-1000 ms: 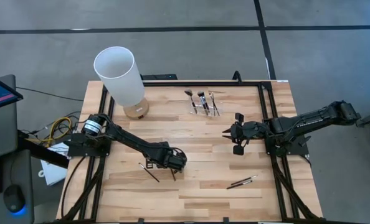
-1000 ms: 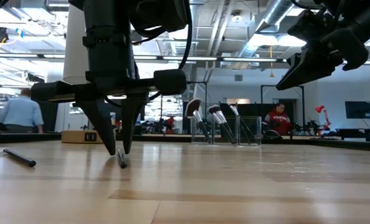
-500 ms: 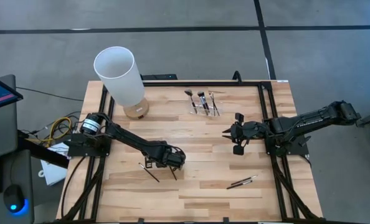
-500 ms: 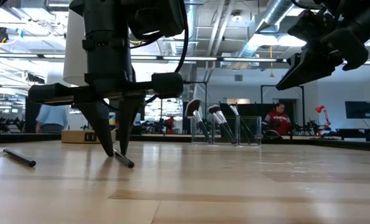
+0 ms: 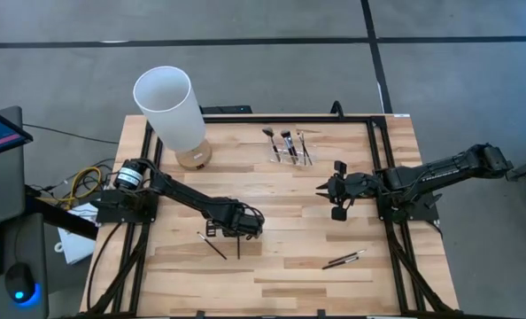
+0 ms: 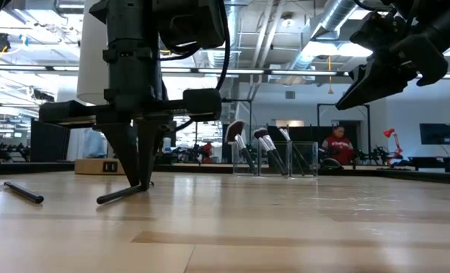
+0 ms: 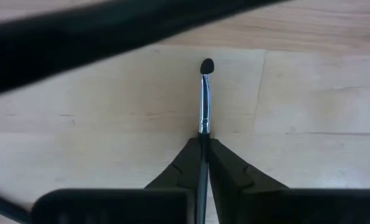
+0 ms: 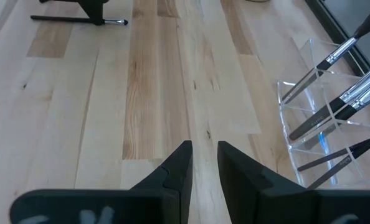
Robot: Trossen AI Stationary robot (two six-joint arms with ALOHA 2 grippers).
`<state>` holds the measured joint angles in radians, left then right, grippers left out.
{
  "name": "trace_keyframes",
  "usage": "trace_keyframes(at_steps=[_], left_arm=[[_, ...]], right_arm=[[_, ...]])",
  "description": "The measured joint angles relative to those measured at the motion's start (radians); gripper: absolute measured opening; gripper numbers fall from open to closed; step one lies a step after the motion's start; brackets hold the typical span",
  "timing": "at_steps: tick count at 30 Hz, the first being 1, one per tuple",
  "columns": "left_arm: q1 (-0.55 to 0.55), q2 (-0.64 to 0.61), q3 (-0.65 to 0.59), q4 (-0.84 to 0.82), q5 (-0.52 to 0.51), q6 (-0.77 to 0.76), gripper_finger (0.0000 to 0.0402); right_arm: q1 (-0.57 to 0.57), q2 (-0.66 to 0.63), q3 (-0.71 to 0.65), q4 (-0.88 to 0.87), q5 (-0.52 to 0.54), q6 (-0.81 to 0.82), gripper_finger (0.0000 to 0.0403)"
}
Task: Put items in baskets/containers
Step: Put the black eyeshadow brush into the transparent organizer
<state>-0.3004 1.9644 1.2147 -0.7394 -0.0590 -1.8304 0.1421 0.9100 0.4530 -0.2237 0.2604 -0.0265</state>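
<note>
While five makeup brushes already stand in the clear acrylic holder (image 5: 290,149) near the bench's far edge, the left gripper (image 5: 240,232) has clamped its fingers on a thin brush (image 7: 204,99) lying flat on the wood, left of centre. The pickup step is in hand; next comes a lift and a carry across to the holder's slots. The gripped brush is slim, with a dark handle, silver ferrule and small dark tip. The right gripper (image 8: 202,163), fingers slightly apart and empty, waits raised toward the right edge.

Grey floor (image 5: 272,22) with dark lines; ceiling ducts (image 6: 327,23); strip lights
</note>
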Motion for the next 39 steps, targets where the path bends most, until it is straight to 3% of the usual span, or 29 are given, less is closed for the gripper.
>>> trace_keyframes(at_steps=[13, 19, 22, 24, 27, 30, 33, 39], left_arm=[[-0.004, -0.137, -0.008, -0.030, -0.137, 0.046, 0.0012], [-0.013, -0.217, -0.007, -0.017, -0.292, 0.086, 0.0012], [-0.018, -0.251, -0.007, -0.007, -0.369, 0.127, 0.0013], [-0.019, -0.266, -0.006, 0.003, -0.427, 0.162, 0.0015], [-0.020, -0.277, -0.006, 0.028, -0.502, 0.221, 0.0015], [-0.022, -0.285, -0.006, 0.096, -0.572, 0.297, 0.0015], [-0.022, -0.284, -0.006, 0.199, -0.637, 0.408, 0.0016], [-0.022, -0.284, -0.005, 0.474, -0.717, 0.733, 0.0015]], right_arm=[[0.000, 0.000, 0.000, 0.000, 0.001, -0.002, 0.0066], [0.000, 0.000, 0.000, 0.000, 0.000, -0.001, 0.0066], [-0.002, 0.000, -0.007, 0.038, -0.070, 0.001, 0.0066], [-0.007, 0.000, -0.051, 0.208, -0.184, 0.011, 0.0066], [-0.033, 0.027, -0.175, 0.658, -0.385, 0.081, 0.0066], [-0.097, 0.103, -0.263, 1.042, -0.476, 0.239, 0.0068], [-0.163, 0.222, -0.278, 1.172, -0.544, 0.359, 0.0081], [-0.150, 0.507, -0.211, 1.400, -0.586, 0.405, 0.0139]])
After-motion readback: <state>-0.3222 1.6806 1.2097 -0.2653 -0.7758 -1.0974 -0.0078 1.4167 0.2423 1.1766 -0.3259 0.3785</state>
